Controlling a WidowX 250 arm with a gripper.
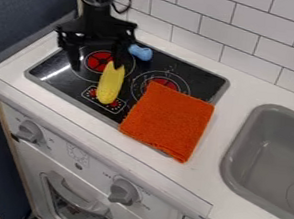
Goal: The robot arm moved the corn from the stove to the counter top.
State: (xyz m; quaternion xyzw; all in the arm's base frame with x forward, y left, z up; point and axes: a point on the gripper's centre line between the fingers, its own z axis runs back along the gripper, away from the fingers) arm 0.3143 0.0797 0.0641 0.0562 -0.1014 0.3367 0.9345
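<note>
1. I have the corn (110,83) lying on the black stove (55,71), yellow and lengthwise, its lower end over the printed control panel (102,99) near the stove's front edge.
2. My claw (96,66) hangs over the stove's left part in my camera view, its two fingers spread wide. One finger is at the corn's upper end; from this angle I can't quite judge whether they touch.
3. Just behind the corn, near the stove's back edge, I see a small light-blue object (141,52).
4. To the right of the corn, an orange cloth (168,119) lies partly on the stove and partly on the white bench (217,188), covering part of a red-centred burner (164,82).
5. Farther right, I have the grey sink (240,145) set into the bench.
6. Below the bench's front edge are two grey knobs (124,192) and an oven door (78,196).
7. White tiles (240,30) line the wall behind.
</note>
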